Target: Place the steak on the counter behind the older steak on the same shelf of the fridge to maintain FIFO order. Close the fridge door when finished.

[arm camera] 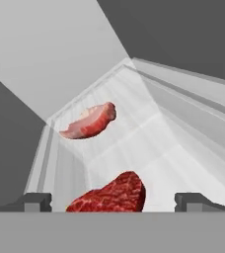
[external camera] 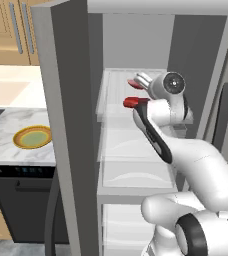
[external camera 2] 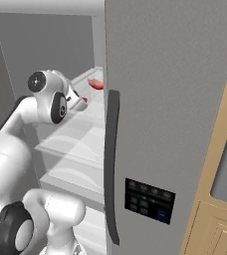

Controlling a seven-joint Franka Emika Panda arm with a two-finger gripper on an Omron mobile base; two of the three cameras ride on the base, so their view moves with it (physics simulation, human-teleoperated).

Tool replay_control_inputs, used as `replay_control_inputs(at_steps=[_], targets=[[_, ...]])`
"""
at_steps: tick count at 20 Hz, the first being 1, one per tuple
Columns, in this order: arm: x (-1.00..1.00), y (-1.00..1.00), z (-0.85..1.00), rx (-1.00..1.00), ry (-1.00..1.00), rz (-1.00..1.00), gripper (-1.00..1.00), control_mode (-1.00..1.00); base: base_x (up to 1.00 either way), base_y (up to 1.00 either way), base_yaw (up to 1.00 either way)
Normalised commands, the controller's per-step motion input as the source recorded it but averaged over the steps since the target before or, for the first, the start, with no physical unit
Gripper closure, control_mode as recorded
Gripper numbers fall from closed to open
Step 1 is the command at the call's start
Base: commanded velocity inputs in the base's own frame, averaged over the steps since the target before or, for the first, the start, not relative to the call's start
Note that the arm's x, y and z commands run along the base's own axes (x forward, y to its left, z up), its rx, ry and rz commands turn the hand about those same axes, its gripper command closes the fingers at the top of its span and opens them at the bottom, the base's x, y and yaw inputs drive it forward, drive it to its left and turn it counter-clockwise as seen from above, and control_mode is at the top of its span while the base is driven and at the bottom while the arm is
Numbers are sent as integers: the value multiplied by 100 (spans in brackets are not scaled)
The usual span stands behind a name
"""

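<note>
The steak (arm camera: 91,122) lies toward the back of the shelf (arm camera: 149,143) inside the fridge (external camera: 136,45), behind the older steak (arm camera: 114,193), the two well apart. You have the arm reaching into the fridge at that shelf's height. The end effector (arm camera: 112,200) is spread wide, holding nothing, just above the older steak.

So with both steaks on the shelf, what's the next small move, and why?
Probably draw the gripper back out of the fridge: its jaws are open and empty, and the pale steak already lies behind the older steak on the shelf. The fridge door is open.
</note>
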Motion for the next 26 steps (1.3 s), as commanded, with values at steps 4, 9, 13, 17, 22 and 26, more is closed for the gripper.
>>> replay_control_inputs(at_steps=[4,9,13,17,22,26], targets=[[-100,0,14,0,0,0,-100,-100,0,0,0],[-99,0,24,3,0,0,-100,-100,0,0,0],[-82,0,8,2,0,0,-100,-100,0,0,0],[-19,6,-6,0,9,0,-100,-100,0,0,0],[-22,-4,-1,0,-6,0,-100,-100,0,0,0],[-83,-2,0,-1,-3,0,-100,-100,0,0,0]])
